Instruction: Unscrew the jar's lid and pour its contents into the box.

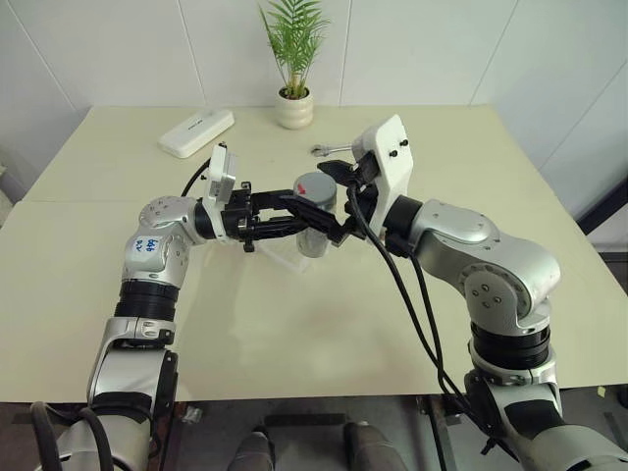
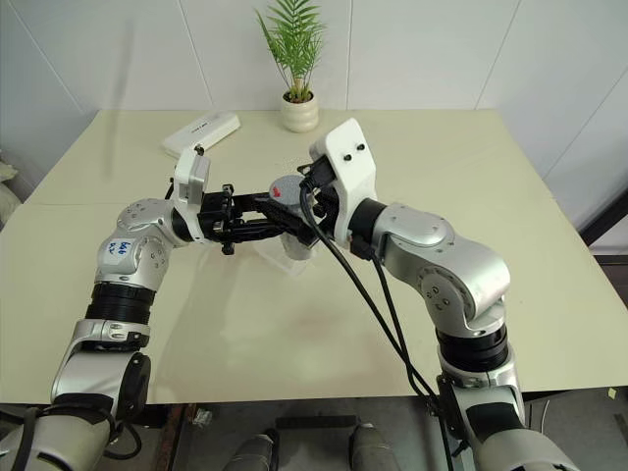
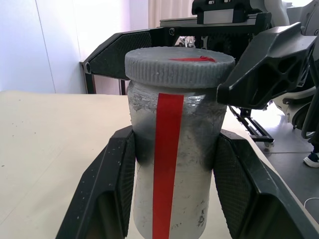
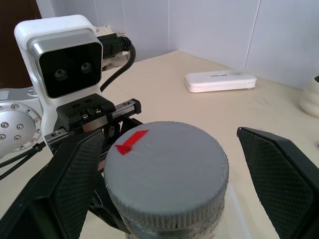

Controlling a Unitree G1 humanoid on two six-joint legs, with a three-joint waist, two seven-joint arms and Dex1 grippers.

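Note:
My left gripper (image 3: 174, 186) is shut on the jar (image 3: 172, 149), a silvery-grey cylinder with a red stripe, and holds it upright above the table. The grey ribbed lid (image 4: 167, 172) with its red mark sits on top of the jar. Around the lid stands my right gripper (image 4: 172, 169), open, with one finger on each side and a gap to the lid's rim. In the head views the jar (image 1: 314, 238) hangs mid-table between both arms. A faint clear box (image 1: 285, 258) lies on the table just below it. The contents are hidden inside the jar.
A white oblong case (image 1: 196, 132) lies at the back left of the cream table (image 1: 294, 324). A white pot with a green plant (image 1: 293, 108) stands at the back centre. A small metal object (image 1: 329, 149) lies behind my right wrist.

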